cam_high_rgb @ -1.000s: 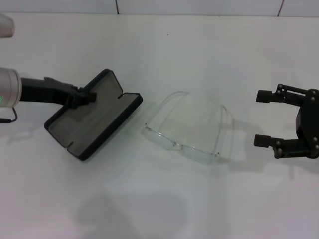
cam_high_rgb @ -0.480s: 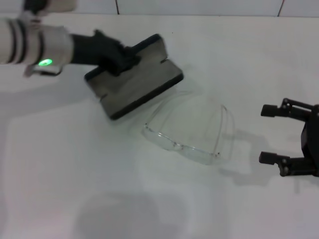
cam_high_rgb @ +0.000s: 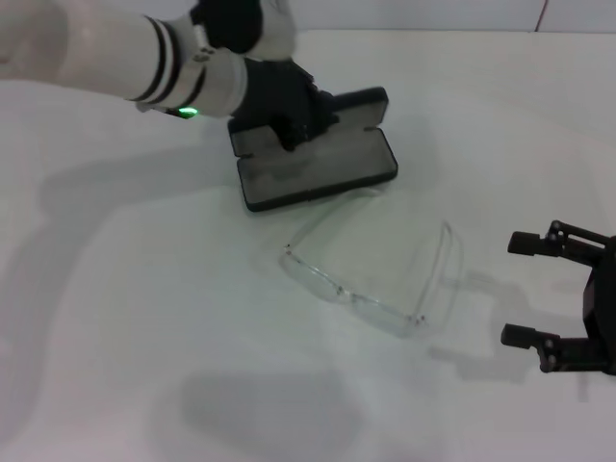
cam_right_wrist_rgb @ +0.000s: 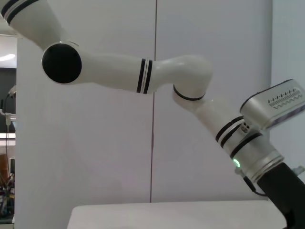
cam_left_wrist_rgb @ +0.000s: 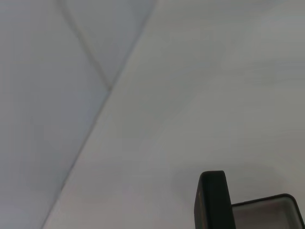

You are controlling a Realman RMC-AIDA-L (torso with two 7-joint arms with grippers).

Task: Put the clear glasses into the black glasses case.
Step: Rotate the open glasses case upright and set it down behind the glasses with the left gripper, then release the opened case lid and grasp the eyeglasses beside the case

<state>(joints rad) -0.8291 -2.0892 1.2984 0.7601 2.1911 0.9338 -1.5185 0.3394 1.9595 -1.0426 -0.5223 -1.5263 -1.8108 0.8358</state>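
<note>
Clear plastic wraparound glasses (cam_high_rgb: 371, 272) on white table (cam_high_rgb: 144, 318), left gripper (cam_high_rgb: 287, 130) reaching across clamps open black rectangular case (cam_high_rgb: 318, 162) just beyond them, right gripper (cam_high_rgb: 526, 289) spread, apart.

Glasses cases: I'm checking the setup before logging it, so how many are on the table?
1. The black glasses case lies open at the table's far side, held by the left gripper, just beyond the clear glasses. None other shows.

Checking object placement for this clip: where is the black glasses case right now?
In the head view, the open black glasses case sits at upper centre, held by the left tool, just behind the clear glasses.
</note>
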